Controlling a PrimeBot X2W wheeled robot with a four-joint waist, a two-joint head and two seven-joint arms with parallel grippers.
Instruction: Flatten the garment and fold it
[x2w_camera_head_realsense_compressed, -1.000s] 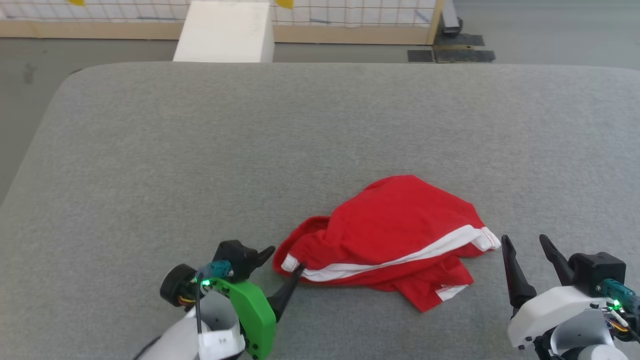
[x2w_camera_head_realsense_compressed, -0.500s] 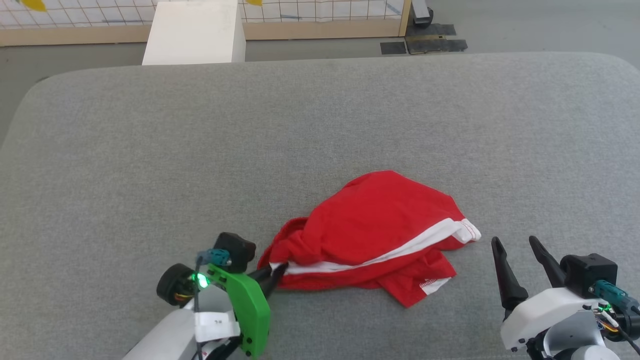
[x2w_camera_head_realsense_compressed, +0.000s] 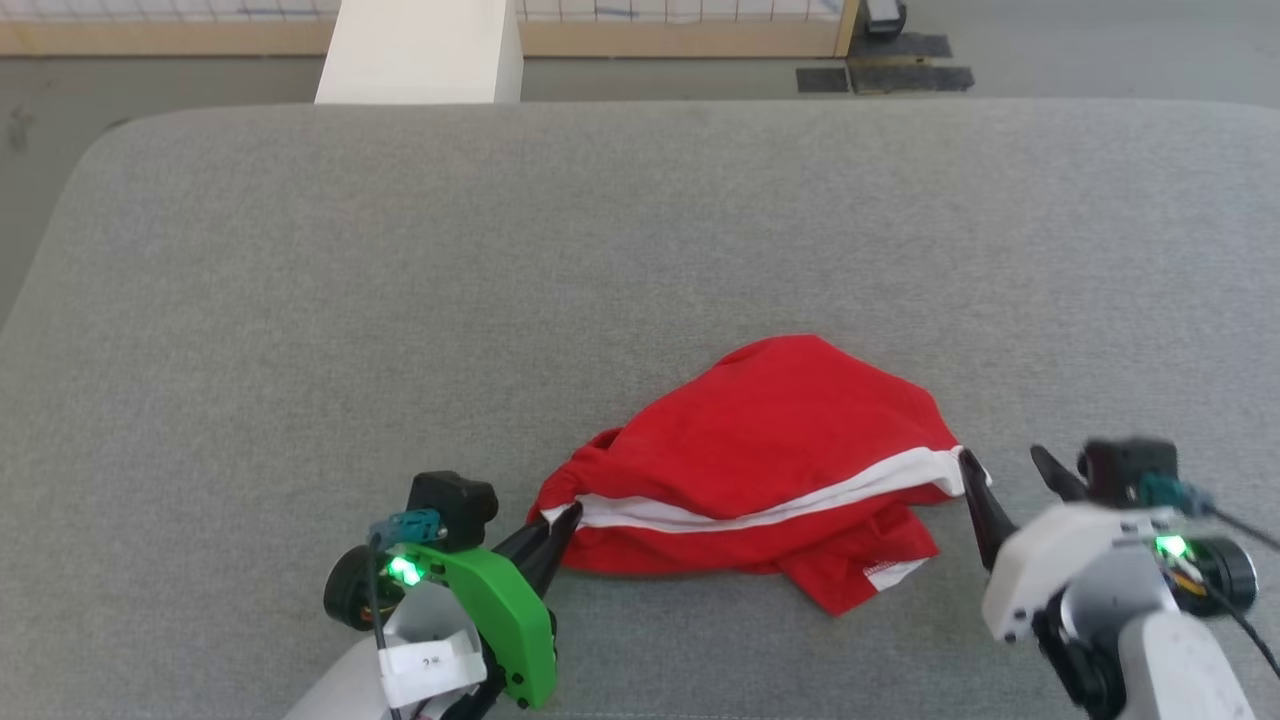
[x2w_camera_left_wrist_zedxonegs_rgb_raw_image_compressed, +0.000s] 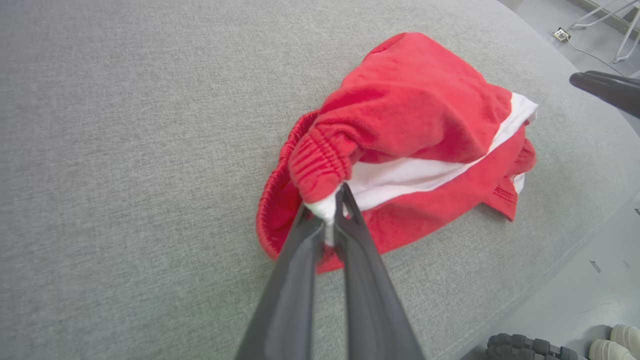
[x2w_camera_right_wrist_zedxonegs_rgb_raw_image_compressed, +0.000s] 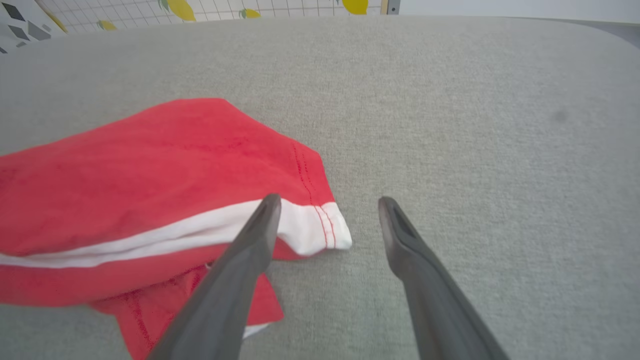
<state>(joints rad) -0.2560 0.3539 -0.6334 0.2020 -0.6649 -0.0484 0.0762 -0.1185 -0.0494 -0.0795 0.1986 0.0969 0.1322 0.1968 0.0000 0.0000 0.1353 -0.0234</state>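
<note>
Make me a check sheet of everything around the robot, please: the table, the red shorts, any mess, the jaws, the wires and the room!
Surface: grey cloth-covered table with rounded corners.
Job's things: red shorts, crumpled near the front edge, white stripe showing, not flat and not folded.
Clutter: nothing seen.
Jaws: left jaws shut on the waistband end of the shorts; right jaws open around the stripe's hem corner, not gripping.
Cables: left wrist wire and right wrist wire, both thin and dark.
Surroundings: white box, wood-framed mesh fence and dark floor mats beyond the table.
</note>
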